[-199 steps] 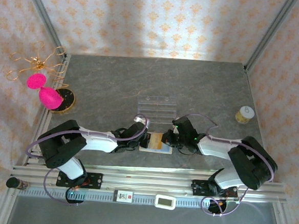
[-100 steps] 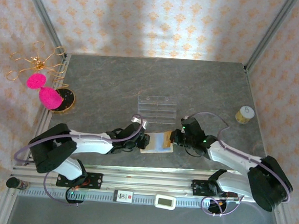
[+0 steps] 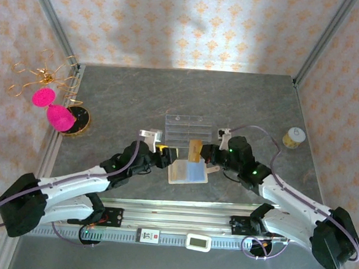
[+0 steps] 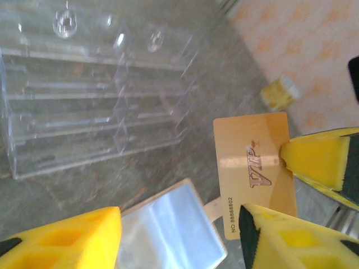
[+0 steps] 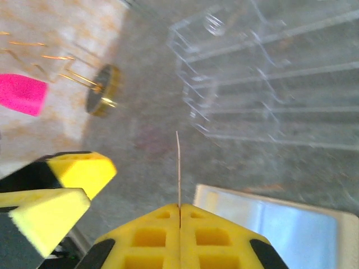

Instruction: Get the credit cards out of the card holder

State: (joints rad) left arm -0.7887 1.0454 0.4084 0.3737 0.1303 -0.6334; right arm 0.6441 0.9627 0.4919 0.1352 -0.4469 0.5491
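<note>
- Right gripper: jaws clenched on one end of the gold-yellow credit card. The card is held upright in the air, well above the card holder and the clear acrylic slotted tray.
- Card face, left wrist view: script "VIP", with "NO.8888802" printed along one edge.
- Same card, right wrist view: seen edge-on as a thin line rising from the shut pads.
- Left gripper: jaws released and spread wide, grasping nothing, just left of the card holder.
- Card holder: lies open and flat on the grey table. It has a pale interior, a bluish panel, and a small tab toward the right arm.
- Top view, margins: yellow spool at right; pink pieces on a gold wire stand at left.
</note>
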